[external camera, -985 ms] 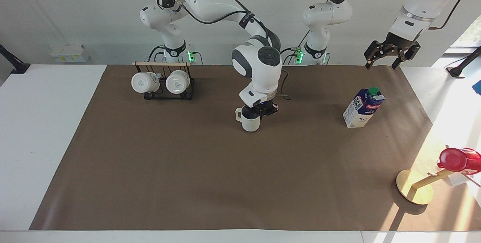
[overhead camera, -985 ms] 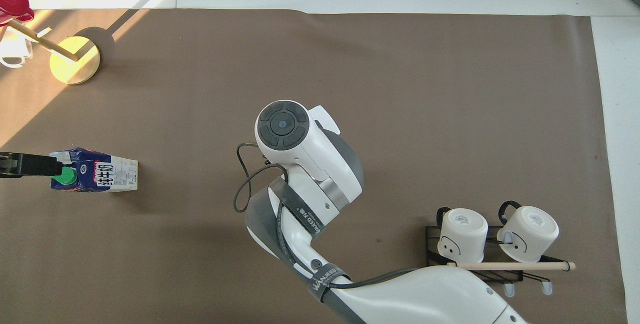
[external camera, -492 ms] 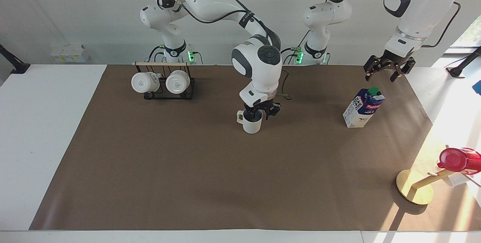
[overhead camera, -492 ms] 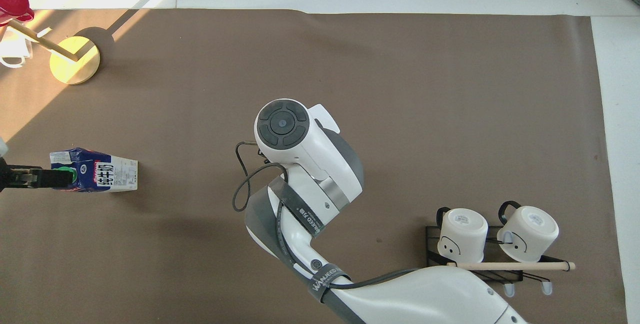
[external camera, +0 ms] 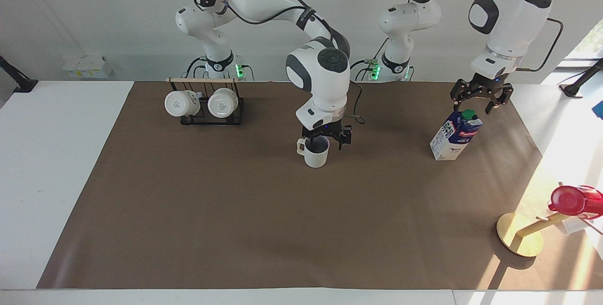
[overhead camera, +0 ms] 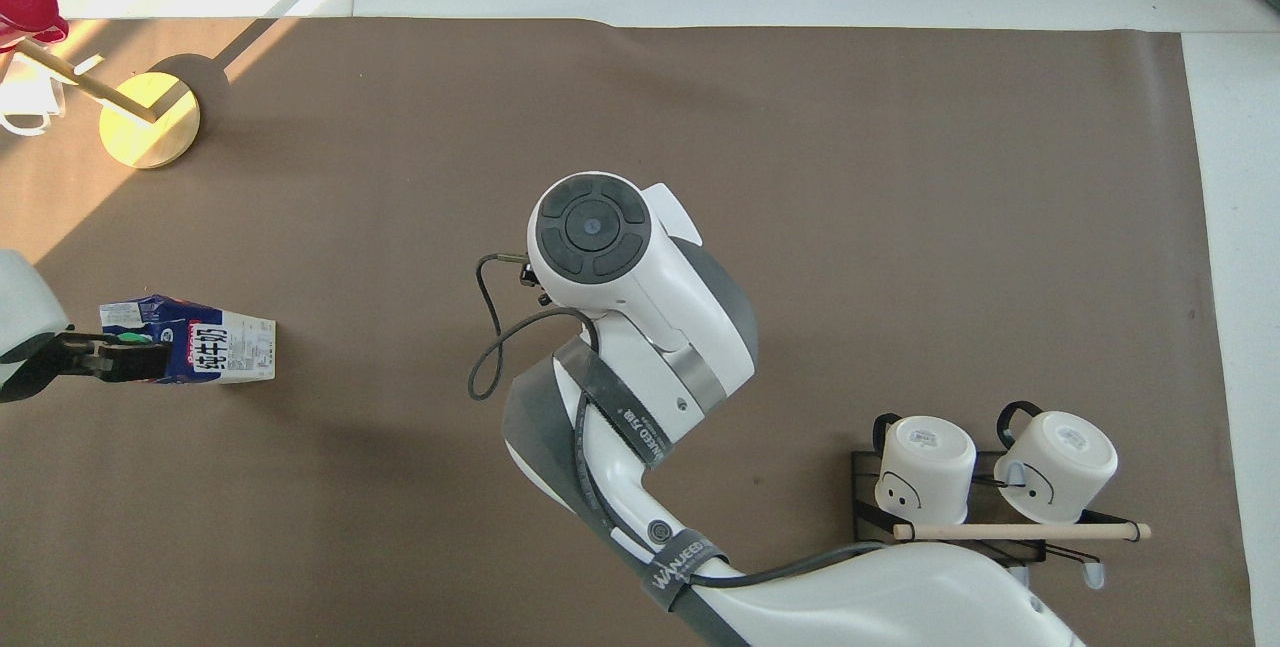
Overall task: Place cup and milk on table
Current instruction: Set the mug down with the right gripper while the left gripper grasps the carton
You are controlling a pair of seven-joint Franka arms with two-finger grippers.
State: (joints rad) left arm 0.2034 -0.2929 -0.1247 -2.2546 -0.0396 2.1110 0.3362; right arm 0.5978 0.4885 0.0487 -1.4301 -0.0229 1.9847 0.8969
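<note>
pale off-white cup [external camera: 316, 153] stands mid-table [external camera: 235, 210], right gripper [external camera: 325, 136] just over its rim, fingers apart; left gripper [external camera: 481, 99], fingers spread, sits over the tall blue-and-white milk carton [external camera: 455, 136], so gripping it likely comes next.

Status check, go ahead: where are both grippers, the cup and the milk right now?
Right gripper open, just above cup; cup upright on table. Left gripper open over milk, carton standing. Nothing in the way.
</note>
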